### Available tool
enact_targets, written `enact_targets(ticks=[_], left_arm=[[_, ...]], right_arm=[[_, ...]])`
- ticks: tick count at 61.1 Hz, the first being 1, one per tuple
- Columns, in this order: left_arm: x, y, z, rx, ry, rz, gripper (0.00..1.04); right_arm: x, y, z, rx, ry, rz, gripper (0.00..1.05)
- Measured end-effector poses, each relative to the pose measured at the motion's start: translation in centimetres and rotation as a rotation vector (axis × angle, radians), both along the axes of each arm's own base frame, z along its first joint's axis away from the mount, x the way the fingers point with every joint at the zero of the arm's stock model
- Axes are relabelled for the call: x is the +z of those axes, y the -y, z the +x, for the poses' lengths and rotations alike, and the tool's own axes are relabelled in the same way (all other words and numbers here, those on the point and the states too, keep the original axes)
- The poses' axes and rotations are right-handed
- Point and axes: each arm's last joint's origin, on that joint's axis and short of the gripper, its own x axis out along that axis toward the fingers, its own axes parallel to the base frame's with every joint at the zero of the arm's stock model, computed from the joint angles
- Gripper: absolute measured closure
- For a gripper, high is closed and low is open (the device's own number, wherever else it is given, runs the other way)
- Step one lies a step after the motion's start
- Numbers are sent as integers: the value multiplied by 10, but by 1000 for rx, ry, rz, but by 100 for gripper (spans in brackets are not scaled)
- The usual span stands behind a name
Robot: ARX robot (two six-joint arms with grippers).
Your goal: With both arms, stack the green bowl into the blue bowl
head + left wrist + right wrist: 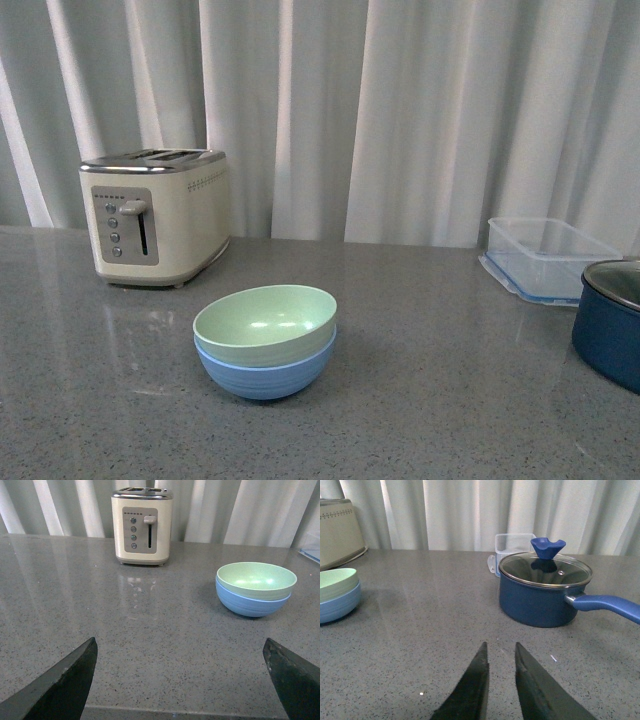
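The pale green bowl (266, 322) sits nested inside the light blue bowl (266, 376) on the grey counter, in front of the toaster. The stack also shows in the left wrist view, green bowl (256, 579) in blue bowl (252, 603), and at the edge of the right wrist view, green bowl (335, 582) in blue bowl (339, 606). My left gripper (180, 647) is open and empty, low over the counter, well back from the bowls. My right gripper (500, 650) is partly open and empty, over the counter between the bowls and the pot. Neither arm shows in the front view.
A cream toaster (155, 215) stands at the back left. A clear plastic container (545, 257) sits at the back right. A dark navy pot (612, 322) with a glass lid and long handle (605, 605) stands at the right.
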Motion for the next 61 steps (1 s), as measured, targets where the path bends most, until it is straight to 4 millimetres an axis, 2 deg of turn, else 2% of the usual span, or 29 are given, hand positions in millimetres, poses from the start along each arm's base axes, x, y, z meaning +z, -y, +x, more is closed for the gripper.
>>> enact_targets(ticks=[26,31,61], left_arm=[[0,0,0,0,0,0,7],[0,0,0,0,0,0,7],[0,0,0,0,0,0,7]], right_arm=[[0,0,0,0,0,1,8],[0,0,0,0,0,1,11],[0,0,0,0,0,1,10]])
